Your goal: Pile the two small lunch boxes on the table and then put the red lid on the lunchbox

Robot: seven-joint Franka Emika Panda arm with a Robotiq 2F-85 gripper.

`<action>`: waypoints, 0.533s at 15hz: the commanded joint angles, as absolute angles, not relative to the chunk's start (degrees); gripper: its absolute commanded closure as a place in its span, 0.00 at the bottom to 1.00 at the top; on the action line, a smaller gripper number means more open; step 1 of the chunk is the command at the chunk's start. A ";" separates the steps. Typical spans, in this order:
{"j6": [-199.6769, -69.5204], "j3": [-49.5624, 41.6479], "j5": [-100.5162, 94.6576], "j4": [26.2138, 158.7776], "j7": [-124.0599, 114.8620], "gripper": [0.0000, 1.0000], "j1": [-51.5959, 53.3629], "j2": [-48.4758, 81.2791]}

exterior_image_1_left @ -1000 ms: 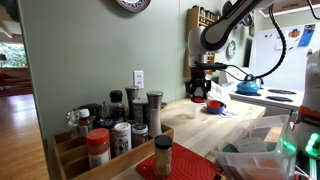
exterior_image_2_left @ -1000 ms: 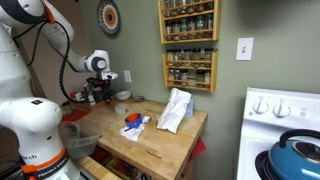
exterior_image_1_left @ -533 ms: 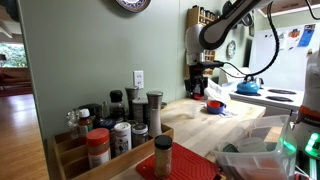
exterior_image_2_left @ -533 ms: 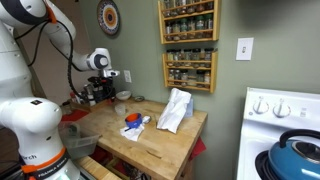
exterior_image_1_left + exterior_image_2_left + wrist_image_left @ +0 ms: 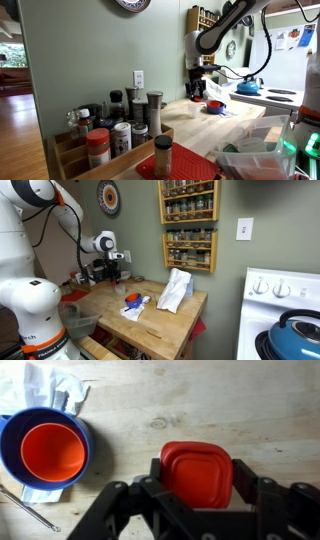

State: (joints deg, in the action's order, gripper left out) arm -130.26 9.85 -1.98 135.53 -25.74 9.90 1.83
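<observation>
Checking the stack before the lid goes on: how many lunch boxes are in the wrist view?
2. A red lunch box sits nested inside a blue lunch box at the left. The tool grips the red lid. Others may lie outside the frame.

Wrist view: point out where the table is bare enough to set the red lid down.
Bare wood runs across the table from the white cloth to the right edge, above the red lid held in the tool. The left is crowded: cloth, blue lunch box nesting a red lunch box, thin metal rod.
</observation>
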 commanded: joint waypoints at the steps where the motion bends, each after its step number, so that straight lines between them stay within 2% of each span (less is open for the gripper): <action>1: -131.46 9.26 -4.67 134.94 -26.01 0.54 9.85 3.71; 8: -134.17 8.85 -5.49 135.18 -26.01 0.54 10.02 4.97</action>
State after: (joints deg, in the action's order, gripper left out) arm -132.66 9.32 -4.51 135.23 -25.73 9.78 3.92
